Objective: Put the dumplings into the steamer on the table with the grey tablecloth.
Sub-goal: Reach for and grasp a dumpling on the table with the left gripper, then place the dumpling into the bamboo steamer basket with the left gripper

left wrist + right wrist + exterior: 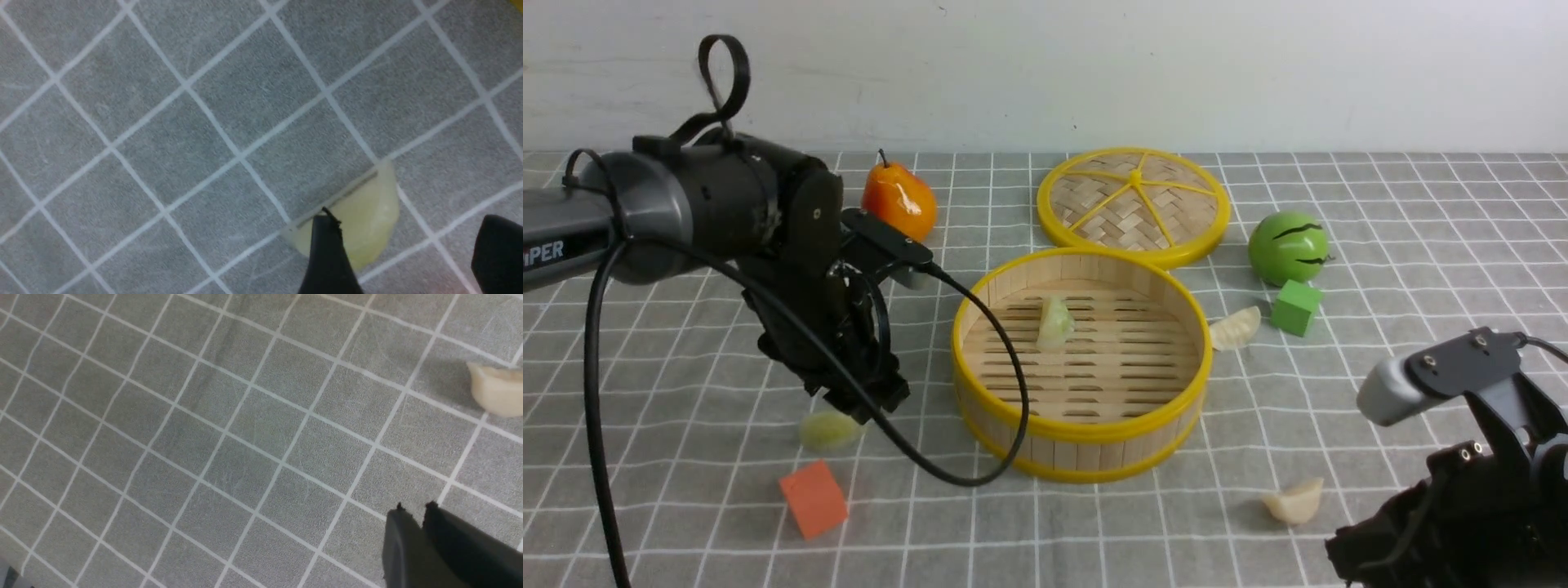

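Note:
The steamer stands mid-table on the grey tablecloth, with one pale green dumpling on its slatted floor. A second green dumpling lies on the cloth to its left. My left gripper hangs open right over it. In the left wrist view one finger overlaps that dumpling while the other stands well apart. One cream dumpling lies by the steamer's right side, another in front, also visible as the cream dumpling. My right gripper is shut and empty, short of it.
The woven lid lies behind the steamer. An orange pear is at the back left, and a green melon and a green cube at the right. An orange cube sits near the left gripper. A black cable loops past the steamer's front.

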You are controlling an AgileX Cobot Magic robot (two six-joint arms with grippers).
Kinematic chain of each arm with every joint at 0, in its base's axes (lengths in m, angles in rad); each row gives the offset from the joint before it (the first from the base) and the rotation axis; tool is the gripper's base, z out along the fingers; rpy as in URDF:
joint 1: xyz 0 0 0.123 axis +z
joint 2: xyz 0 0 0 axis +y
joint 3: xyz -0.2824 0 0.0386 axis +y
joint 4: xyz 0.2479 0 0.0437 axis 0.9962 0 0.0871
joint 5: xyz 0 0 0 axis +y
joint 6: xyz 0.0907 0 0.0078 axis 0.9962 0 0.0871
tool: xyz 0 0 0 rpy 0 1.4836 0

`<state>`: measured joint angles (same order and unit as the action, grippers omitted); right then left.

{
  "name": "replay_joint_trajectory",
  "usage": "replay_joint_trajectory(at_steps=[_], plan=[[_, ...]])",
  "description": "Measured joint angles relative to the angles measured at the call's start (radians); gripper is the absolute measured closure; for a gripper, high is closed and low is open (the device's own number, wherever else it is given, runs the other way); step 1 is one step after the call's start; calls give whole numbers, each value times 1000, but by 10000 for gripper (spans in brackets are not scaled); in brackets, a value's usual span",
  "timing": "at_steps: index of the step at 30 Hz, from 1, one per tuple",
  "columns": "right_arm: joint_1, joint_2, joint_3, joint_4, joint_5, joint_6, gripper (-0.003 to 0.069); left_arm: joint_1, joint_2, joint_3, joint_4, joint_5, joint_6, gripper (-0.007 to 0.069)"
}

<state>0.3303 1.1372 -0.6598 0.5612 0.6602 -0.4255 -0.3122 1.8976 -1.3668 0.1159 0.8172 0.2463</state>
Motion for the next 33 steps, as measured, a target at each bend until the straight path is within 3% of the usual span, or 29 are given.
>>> replay_joint_trajectory(at_steps=[6, 13, 18, 24, 25, 27, 33], plan=[[0, 0, 0, 0, 4, 0, 581, 42, 63, 1, -34, -13, 10, 199], [0, 0, 0, 0, 3, 0, 575, 46, 90, -8, -77, -18, 9, 426], [0, 0, 0, 0, -1, 0, 574, 48, 76, -61, -132, 59, -47, 427], [0, 0, 0, 0, -6, 0, 573, 48, -14, -150, -476, 93, -46, 427], [0, 0, 0, 0, -10, 0, 573, 44, -25, -154, -661, 71, -17, 427], [0, 1, 0, 0, -13, 0, 573, 32, -17, -151, -778, 36, 16, 427], [0, 26, 0, 4, -16, 0, 565, -30, 78, -146, -876, -123, 28, 427]])
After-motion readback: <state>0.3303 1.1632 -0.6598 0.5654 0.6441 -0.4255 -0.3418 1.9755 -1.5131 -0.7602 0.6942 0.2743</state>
